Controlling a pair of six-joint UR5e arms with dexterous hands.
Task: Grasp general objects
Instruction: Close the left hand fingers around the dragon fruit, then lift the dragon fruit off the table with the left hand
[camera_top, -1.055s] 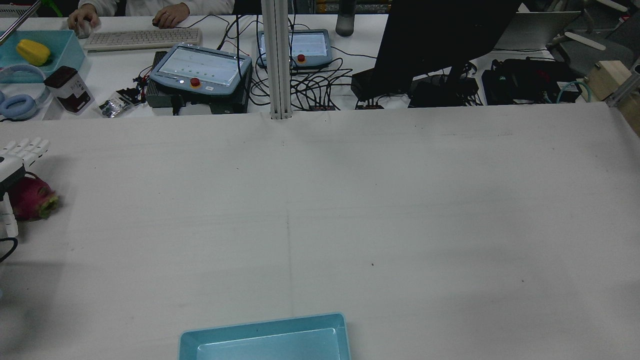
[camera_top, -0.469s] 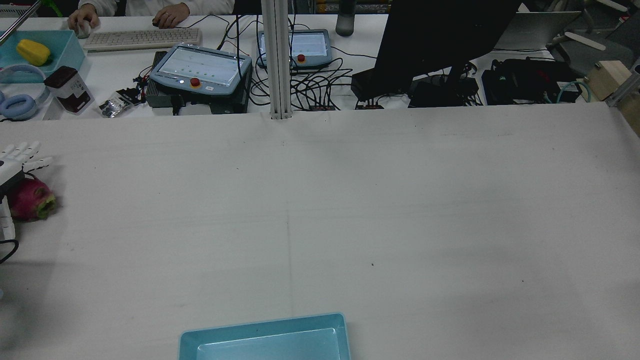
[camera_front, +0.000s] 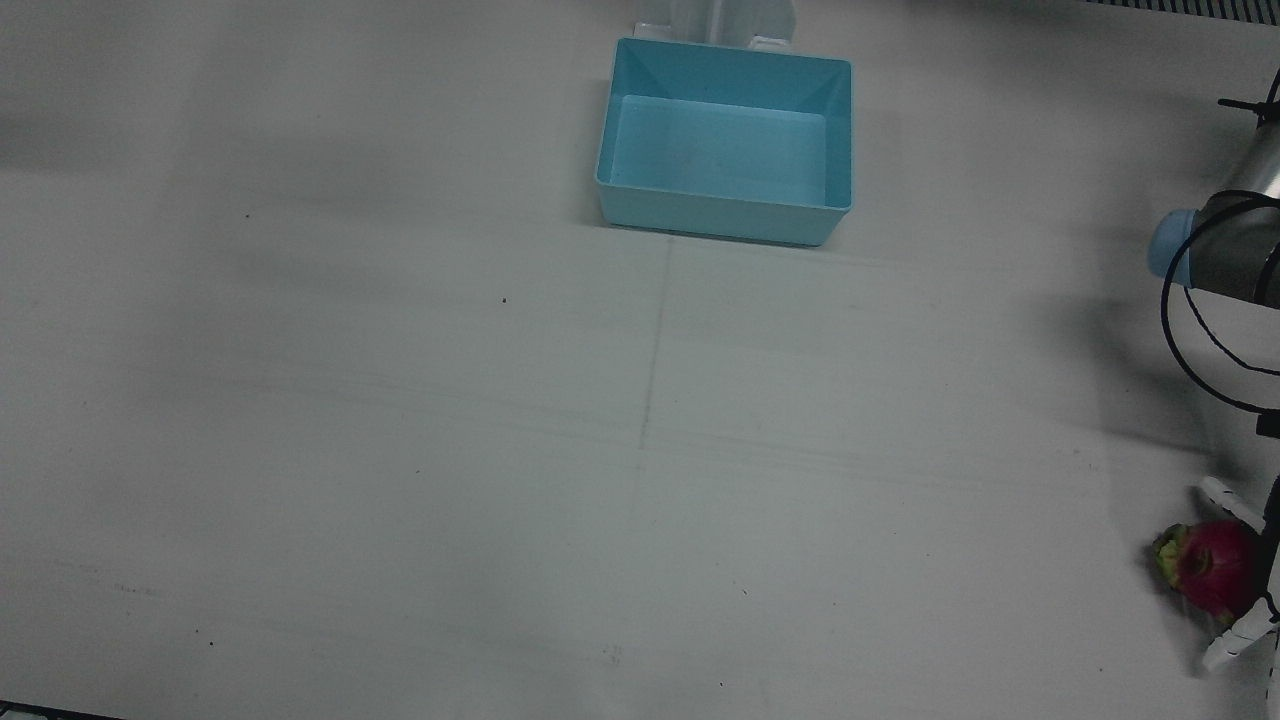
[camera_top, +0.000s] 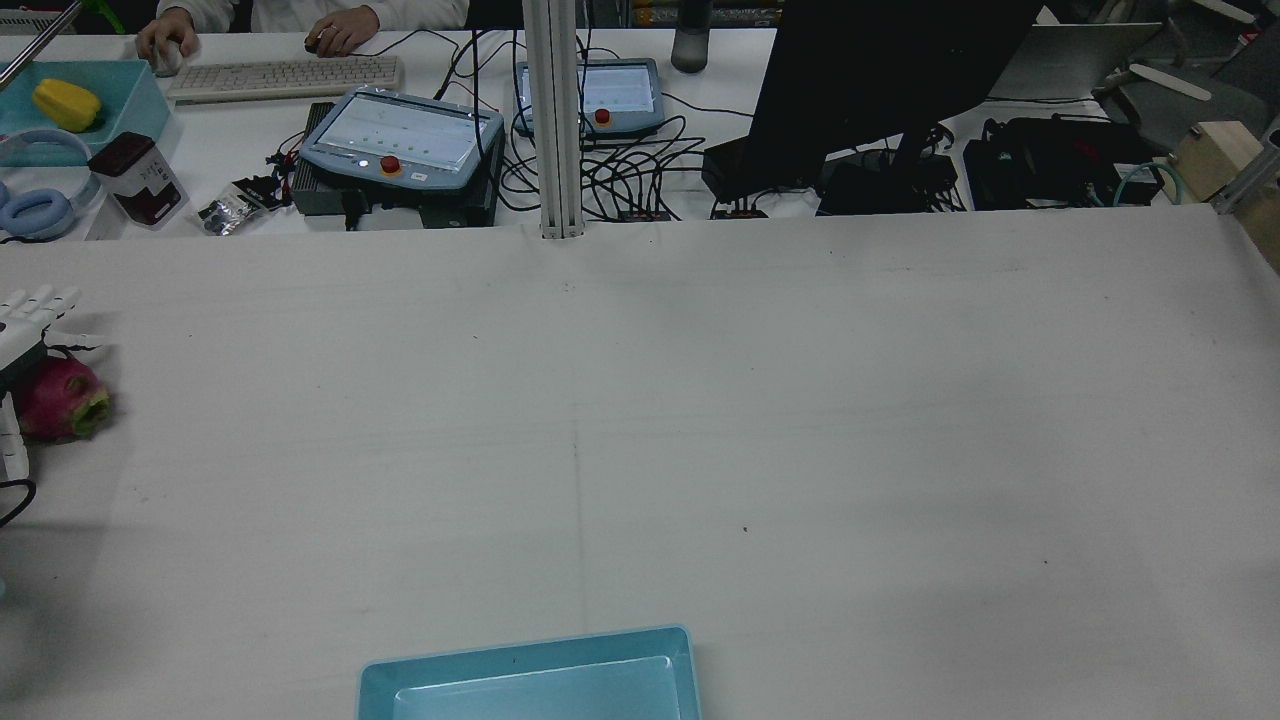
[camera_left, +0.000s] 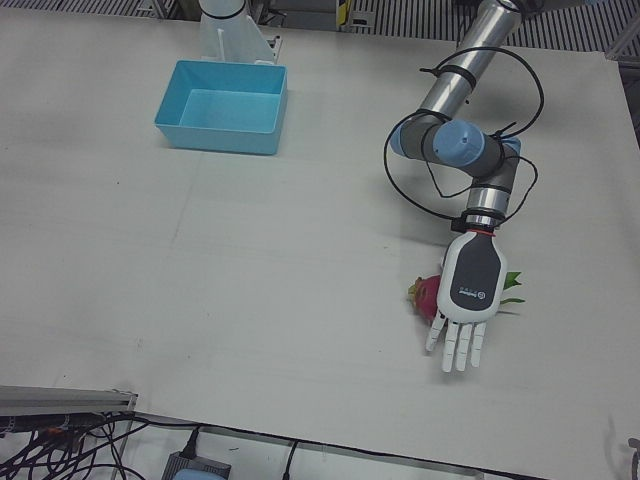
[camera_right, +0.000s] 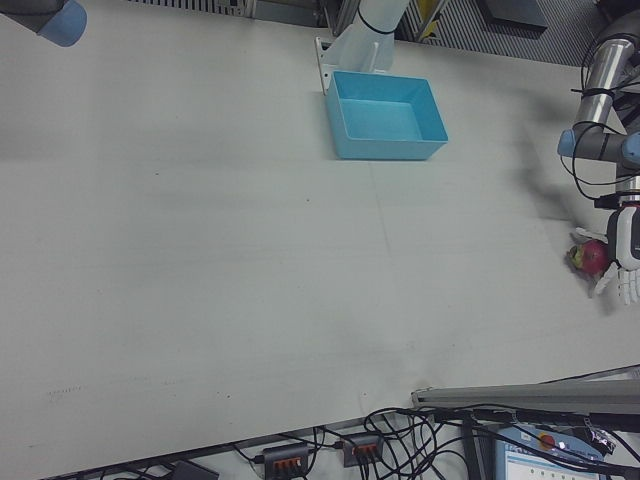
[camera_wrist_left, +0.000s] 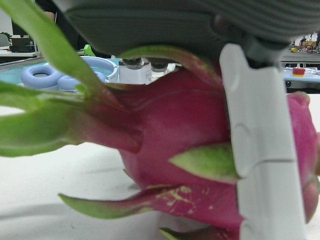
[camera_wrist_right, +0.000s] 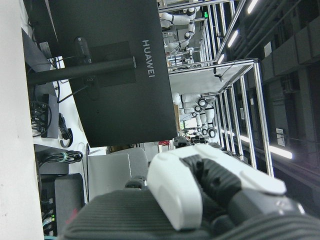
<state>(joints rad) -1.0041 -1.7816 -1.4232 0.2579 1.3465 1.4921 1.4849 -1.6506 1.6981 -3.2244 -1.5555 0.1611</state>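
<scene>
We see the dragon fruit (camera_left: 427, 294) lying on the white counter (camera_left: 250, 260) near its edge on the left arm's side, well apart from the blue bin (camera_left: 222, 106). Our left hand (camera_left: 467, 305) is down at the table right beside the fruit, tilted, its fingers (camera_left: 461, 347) stretched out and spread; it grips nothing, though 1 finger (camera_wrist_left: 260, 150) crosses the fruit's red skin in the left hand view. Our right hand (camera_wrist_right: 210, 185) shows only in its own view, up in the air; we cannot tell how far it is open.
</scene>
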